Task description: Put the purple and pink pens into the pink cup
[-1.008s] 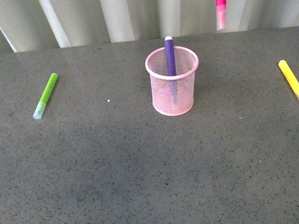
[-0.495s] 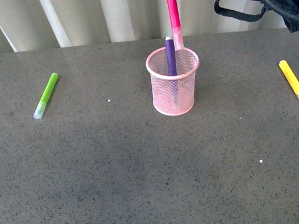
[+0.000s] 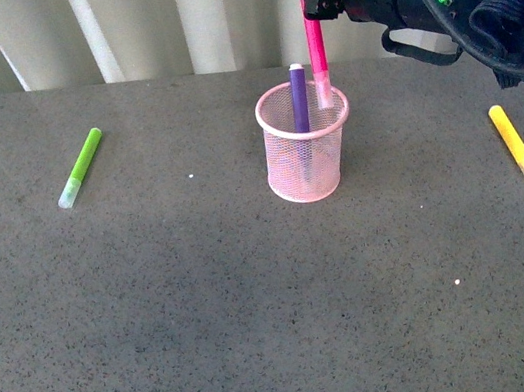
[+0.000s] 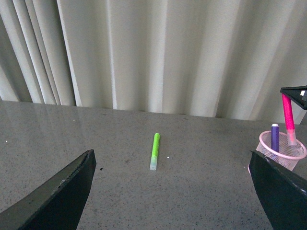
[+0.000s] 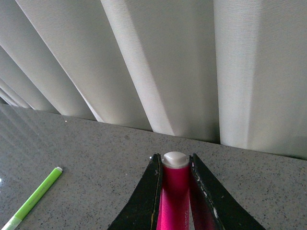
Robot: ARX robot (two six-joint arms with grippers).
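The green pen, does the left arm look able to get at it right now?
Probably yes. The green pen lies alone on bare table, ahead of the open left gripper, with nothing between them. The right gripper, holding the pink pen, is off over the cup.

Lower end of the pink pen shows inside the mouth of the pink cup, its tip in view; the purple pen is veiled below by mesh; the right gripper covers the pink pen's top, and the arm is cut off by the front view's edge; the left gripper shows only 2 dark jaw tips at the frame's corners, apparently apart.
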